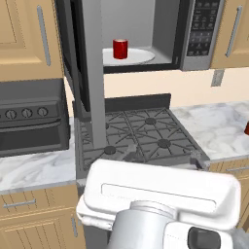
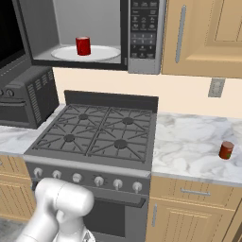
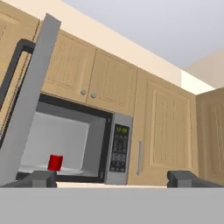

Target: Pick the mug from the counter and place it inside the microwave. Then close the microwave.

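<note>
While the mug (image 1: pixel 120 48) stands upright on the white plate (image 1: pixel 138 57) inside the microwave (image 1: pixel 160 34) in the left base view, the door (image 1: pixel 90 68) swings wide, edge-on toward the arm. Seen from the right base view, the mug (image 2: pixel 83 46) sits near the middle of the plate, the stove (image 2: pixel 97 132) below. Through the hand view, the claw (image 3: pixel 113 178) is spread and empty, low and in front of the microwave; the door (image 3: pixel 30 100) lies up and left of it, which the closing push would likely turn on.
</note>
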Tool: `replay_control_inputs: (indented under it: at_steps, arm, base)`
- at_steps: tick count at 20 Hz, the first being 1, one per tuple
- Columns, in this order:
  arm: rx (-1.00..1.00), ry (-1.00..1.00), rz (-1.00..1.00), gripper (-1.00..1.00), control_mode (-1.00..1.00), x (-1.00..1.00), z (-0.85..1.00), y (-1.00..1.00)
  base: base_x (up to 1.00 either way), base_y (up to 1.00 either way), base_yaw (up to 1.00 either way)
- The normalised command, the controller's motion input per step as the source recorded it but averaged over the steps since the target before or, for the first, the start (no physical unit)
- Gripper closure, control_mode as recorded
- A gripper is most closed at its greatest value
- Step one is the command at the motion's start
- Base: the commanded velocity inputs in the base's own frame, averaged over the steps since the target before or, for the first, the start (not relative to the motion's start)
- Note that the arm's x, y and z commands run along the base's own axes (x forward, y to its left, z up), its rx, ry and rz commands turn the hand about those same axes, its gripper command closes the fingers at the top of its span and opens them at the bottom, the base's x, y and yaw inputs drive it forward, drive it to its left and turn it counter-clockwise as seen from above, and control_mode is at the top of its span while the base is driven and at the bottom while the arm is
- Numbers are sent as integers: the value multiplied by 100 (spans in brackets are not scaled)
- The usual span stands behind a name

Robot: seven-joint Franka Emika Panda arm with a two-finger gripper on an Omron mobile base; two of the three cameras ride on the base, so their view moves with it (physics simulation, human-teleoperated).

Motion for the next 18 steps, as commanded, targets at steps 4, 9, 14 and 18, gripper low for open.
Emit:
replay_control_inputs:
  at_steps: [4,9,14,18]
  arm:
    - [0,0,-13,-100,-100,34,0,48]
    - [-1,0,-15,-100,-100,41,-7,33]
    - [0,0,-20,-100,-100,42,-11,15]
    - [0,0,-18,-100,-100,33,-7,20]
  base:
    - [0,0,0]
    - [0,0,0]
    - [0,0,0]
    - [0,0,0]
